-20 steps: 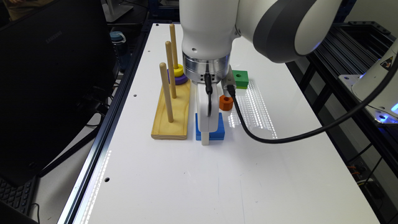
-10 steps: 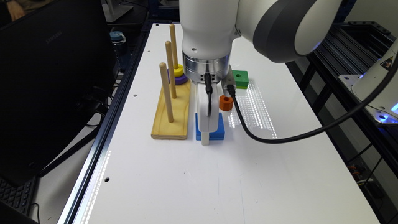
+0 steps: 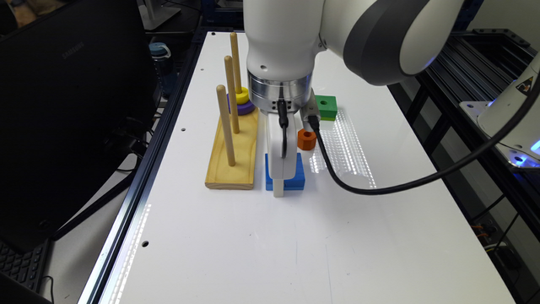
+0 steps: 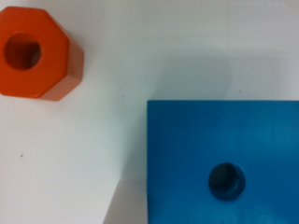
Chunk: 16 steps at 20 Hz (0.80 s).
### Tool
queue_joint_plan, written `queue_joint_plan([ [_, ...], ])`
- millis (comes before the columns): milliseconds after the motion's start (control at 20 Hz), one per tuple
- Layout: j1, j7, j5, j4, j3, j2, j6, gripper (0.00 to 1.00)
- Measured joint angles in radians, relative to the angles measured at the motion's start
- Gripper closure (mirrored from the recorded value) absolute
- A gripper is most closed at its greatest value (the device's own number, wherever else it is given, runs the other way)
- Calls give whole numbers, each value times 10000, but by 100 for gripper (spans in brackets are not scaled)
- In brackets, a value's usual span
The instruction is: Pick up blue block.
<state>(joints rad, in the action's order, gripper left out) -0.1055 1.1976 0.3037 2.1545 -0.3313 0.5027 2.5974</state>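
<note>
Jaws are open; gripper (image 3: 279,192) lowered over flat square bright-blue block (image 3: 297,173); opposite flat sides should be squeezed squarely, orange hexagonal block (image 4: 35,52) avoided.

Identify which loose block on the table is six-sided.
The orange block, a hexagon with a round hole; the blue block and green block are square.

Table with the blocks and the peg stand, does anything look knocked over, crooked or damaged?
Nothing stands out. The blue block lies flat on the white table, as do the orange hexagonal block and green block. The wooden peg stand sits upright, with the yellow ring stacked on the purple ring.
</note>
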Motion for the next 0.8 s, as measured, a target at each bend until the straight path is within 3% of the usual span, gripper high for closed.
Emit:
queue_joint_plan([
  [50,0,0,0,0,0,0,0,0],
  [100,0,0,0,0,0,0,0,100],
  [800,-6,0,-4,7,-13,-61,-4,100],
])
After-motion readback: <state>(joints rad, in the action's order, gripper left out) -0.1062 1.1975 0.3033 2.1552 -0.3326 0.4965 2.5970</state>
